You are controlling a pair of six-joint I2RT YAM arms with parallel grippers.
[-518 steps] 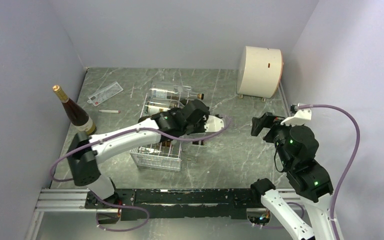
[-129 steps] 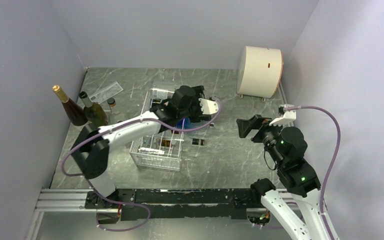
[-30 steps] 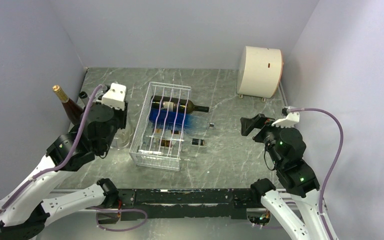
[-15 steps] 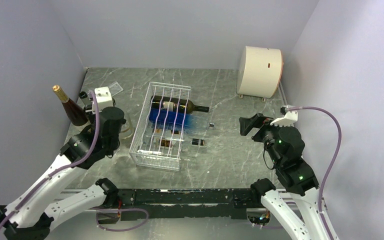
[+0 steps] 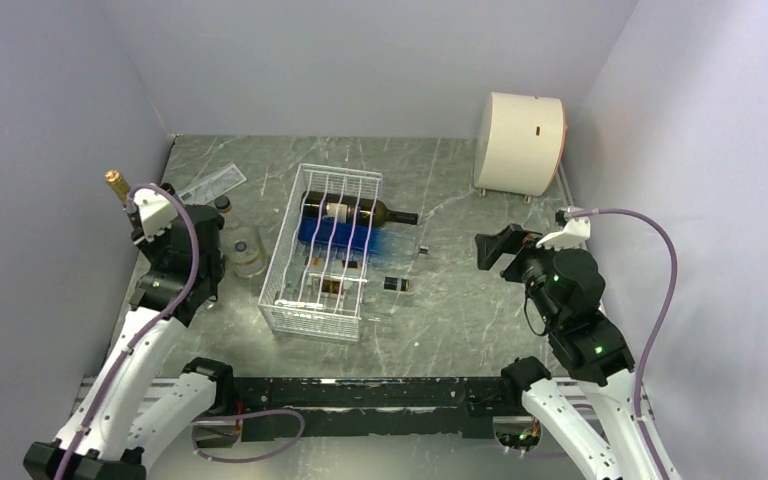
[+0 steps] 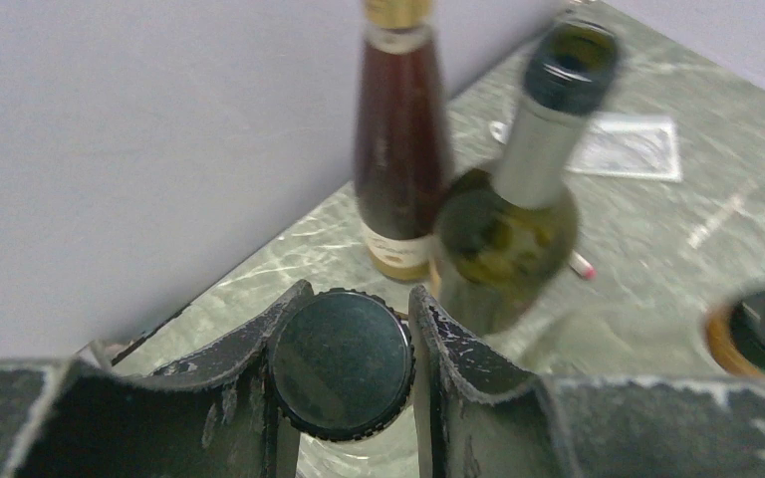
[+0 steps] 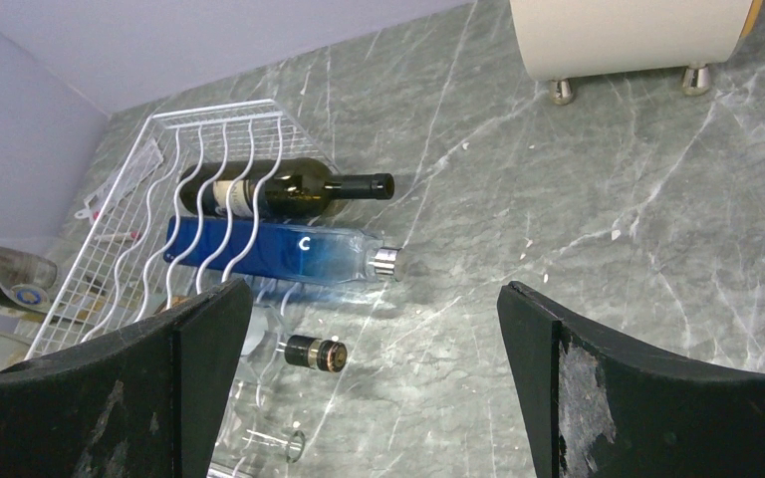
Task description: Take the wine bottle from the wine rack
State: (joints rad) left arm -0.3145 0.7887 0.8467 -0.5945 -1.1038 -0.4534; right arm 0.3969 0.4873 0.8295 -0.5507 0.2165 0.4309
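The white wire wine rack (image 5: 312, 320) lies mid-table and also shows in the right wrist view (image 7: 174, 119). A dark wine bottle (image 5: 350, 210) (image 7: 279, 189) lies across the rack's far end, neck to the right. A blue bottle (image 5: 335, 235) (image 7: 269, 249) lies beside it. My left gripper (image 6: 357, 295) is by the left wall, shut on the black cap (image 6: 342, 363) of a clear glass bottle. Its fingers are hidden under the arm in the top view. My right gripper (image 5: 495, 250) (image 7: 374, 299) is wide open and empty, right of the rack.
A brown gold-topped bottle (image 5: 117, 183) (image 6: 398, 149) and a green bottle (image 6: 508, 229) stand by the left wall. A clear glass vessel (image 5: 243, 250) stands left of the rack. A card (image 5: 210, 183) lies behind. A cream drum (image 5: 520, 143) stands back right. The dark capped neck of a clear bottle in the rack sticks out on its right.
My left arm left the rack's far end, where a clear bottle no longer lies, and swung to the left wall. Over the last second its wrist moved further left. The right arm barely moved.
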